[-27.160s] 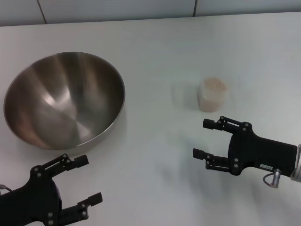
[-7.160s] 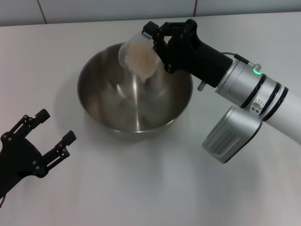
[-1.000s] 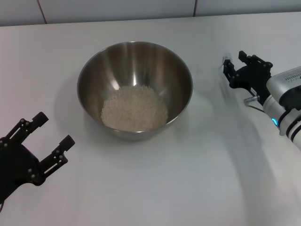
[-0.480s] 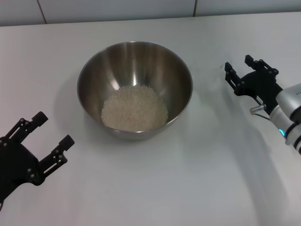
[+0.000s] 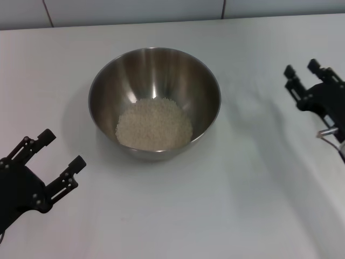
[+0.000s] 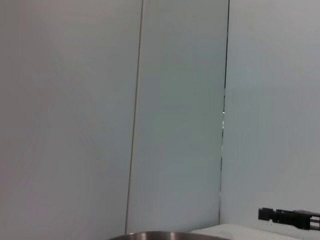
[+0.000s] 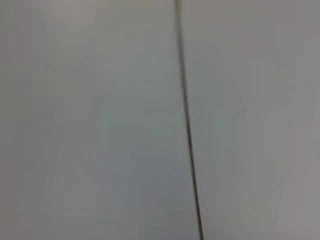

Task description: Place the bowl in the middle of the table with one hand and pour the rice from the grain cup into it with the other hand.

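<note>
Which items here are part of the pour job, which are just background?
Job: bowl, rice heaped inside it, table, left gripper open near the front, right gripper open at the right edge.
Background: tiled wall. Grain cup not in view.

left hand (image 5: 54, 159) low at near-left, fingers spread; right hand (image 5: 304, 74) far right, fingers apart.

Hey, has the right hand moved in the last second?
Yes. The right hand has drawn away from the bowl, toward the table's right edge, open and empty.
</note>
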### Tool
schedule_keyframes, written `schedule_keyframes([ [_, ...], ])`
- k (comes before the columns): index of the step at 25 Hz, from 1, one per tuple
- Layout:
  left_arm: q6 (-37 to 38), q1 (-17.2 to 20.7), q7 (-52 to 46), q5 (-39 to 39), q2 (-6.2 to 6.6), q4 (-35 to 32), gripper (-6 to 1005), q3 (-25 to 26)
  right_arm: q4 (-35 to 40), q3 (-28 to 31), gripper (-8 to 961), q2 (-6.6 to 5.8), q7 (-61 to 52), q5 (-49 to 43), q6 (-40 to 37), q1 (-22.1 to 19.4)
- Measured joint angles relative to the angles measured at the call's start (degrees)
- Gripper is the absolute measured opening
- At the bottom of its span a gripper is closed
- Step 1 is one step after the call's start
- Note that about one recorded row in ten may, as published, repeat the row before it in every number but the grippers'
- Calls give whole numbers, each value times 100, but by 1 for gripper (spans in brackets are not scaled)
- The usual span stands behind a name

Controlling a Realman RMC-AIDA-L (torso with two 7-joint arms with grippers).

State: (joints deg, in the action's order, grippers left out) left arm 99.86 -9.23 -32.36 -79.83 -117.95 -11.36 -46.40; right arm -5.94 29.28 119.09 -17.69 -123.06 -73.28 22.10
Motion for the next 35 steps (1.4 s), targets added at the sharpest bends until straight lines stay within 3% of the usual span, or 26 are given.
schedule_keyframes([
  [10, -2, -13, 2, -15, 0, -10, 808, -2, 428, -370, 571, -16, -631, -149, -437, 126],
  [19, -58, -64, 1, -26, 71, -56, 808, -45, 1934, -2000, 571, -151, -2014, -785, -2444, 446],
  [26, -153, -293, -64, -241, 224, -61, 808, -119, 2413, -3155, 571, -381, -2716, -795, -2407, 1063],
  [35, -180, -446, -233, -472, 289, -133, 808, -123, 2453, -3733, 571, -365, -2795, -785, -2399, 1301],
])
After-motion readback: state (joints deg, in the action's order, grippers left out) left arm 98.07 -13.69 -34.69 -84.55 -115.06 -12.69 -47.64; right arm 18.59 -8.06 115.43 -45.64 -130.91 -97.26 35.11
